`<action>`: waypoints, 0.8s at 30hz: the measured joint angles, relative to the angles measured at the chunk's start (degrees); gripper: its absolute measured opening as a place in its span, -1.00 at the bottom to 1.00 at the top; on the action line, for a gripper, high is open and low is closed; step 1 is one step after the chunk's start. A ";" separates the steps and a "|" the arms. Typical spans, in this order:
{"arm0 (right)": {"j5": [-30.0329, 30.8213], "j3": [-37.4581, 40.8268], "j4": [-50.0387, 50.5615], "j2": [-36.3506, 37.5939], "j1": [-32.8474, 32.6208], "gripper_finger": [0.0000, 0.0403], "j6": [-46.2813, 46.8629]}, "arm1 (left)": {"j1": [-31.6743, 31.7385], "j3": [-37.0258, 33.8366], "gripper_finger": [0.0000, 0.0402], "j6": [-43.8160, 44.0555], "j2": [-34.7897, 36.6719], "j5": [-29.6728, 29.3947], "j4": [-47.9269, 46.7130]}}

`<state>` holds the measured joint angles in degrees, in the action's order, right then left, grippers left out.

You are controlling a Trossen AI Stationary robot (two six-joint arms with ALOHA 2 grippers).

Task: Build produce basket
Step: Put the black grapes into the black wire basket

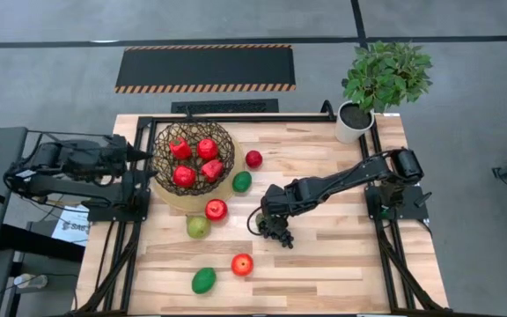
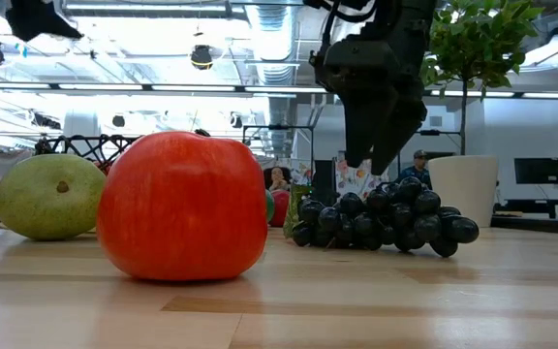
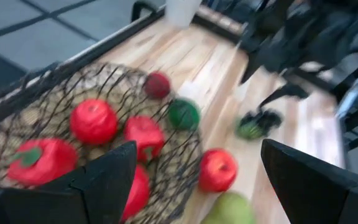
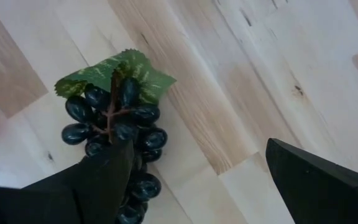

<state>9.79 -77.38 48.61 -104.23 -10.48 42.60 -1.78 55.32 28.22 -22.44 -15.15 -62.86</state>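
The dark open-weave basket (image 1: 225, 143) stands at the table's far left and holds several red pieces of produce (image 1: 195, 160). Around it on the wood lie two red apples (image 1: 253, 158) (image 1: 216, 209), a green oval (image 1: 242, 181) and a pear (image 1: 198, 226). Another apple (image 1: 242, 264) and green oval (image 1: 203, 280) lie nearer the front. The dark grape bunch (image 4: 114, 121) lies at mid-table. My right gripper (image 4: 199, 144) hangs open right over it, pointing steeply down. My left gripper (image 3: 197, 146) is open with nothing between its fingers, raised beside the basket's left rim. My right gripper comes at the grape bunch (image 2: 386, 218) from above, and its fingertips (image 2: 361, 160) stand right at the top of the bunch. I cannot tell whether they touch it. The bunch lies flat on the table.
A potted plant (image 1: 381, 84) stands at the far right corner. A black frame rail (image 1: 236, 117) runs round the table. There is bare wood to the right of the grapes and along the front right. In the low view, people show in the room behind.
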 joint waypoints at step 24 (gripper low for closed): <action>-2.50 0.02 -6.59 -6.95 -4.57 0.91 4.18 | -0.02 -1.23 0.64 0.84 -0.02 -6.61 -0.65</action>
<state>7.29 -77.36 42.02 -111.18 -15.05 46.79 -1.80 54.08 29.05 -22.46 -21.76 -63.51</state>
